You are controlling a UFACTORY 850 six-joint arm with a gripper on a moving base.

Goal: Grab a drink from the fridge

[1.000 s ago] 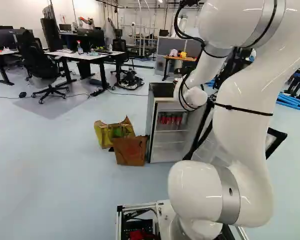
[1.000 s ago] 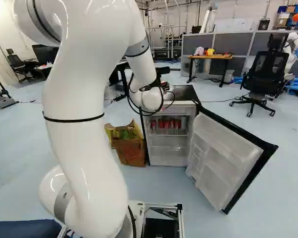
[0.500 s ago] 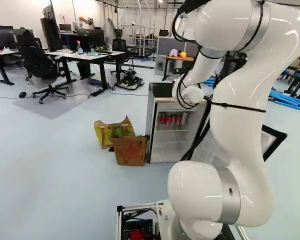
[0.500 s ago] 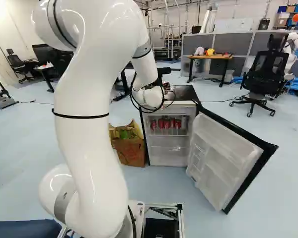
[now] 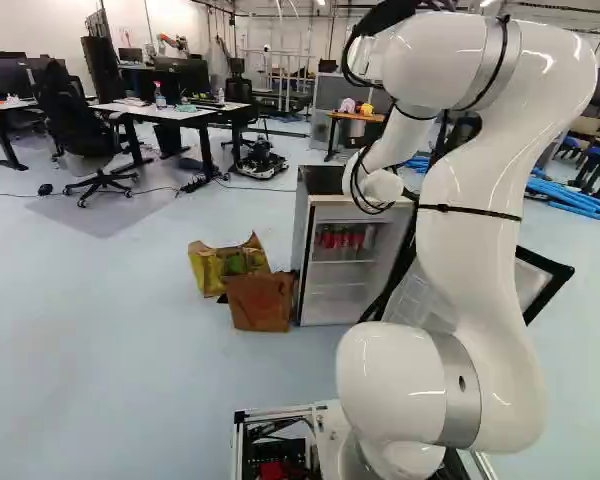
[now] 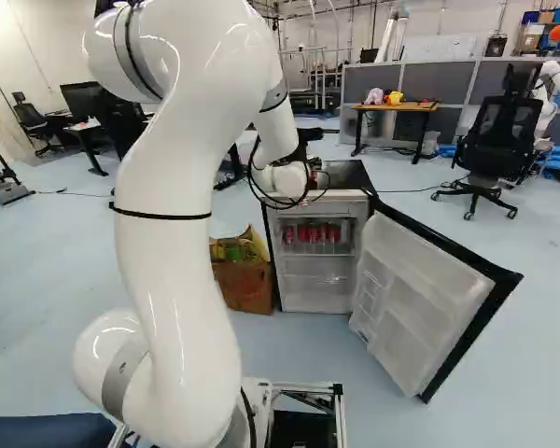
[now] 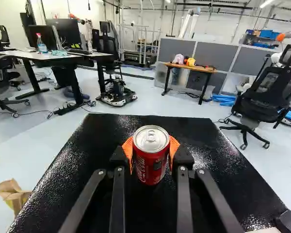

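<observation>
Under the claw [image 6: 315,171] lies the fridge's black top [image 7: 213,150]; between its orange pads [image 7: 174,147], a red can [image 7: 151,158] is pinched upright. Ahead of it, a wooden desk [image 7: 190,67] stands before grey partitions [image 7: 211,53].

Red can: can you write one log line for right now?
gripper shut on red can | upright, over fridge top | fridge door open | more cans inside

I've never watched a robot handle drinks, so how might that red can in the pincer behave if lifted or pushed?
The red can looks smooth and possibly slippery, though the pincer's orange pads touch both sides. Its top looks unopened, so it is probably full and fairly heavy. Being round, it would likely roll if tipped over on the fridge top.
</observation>
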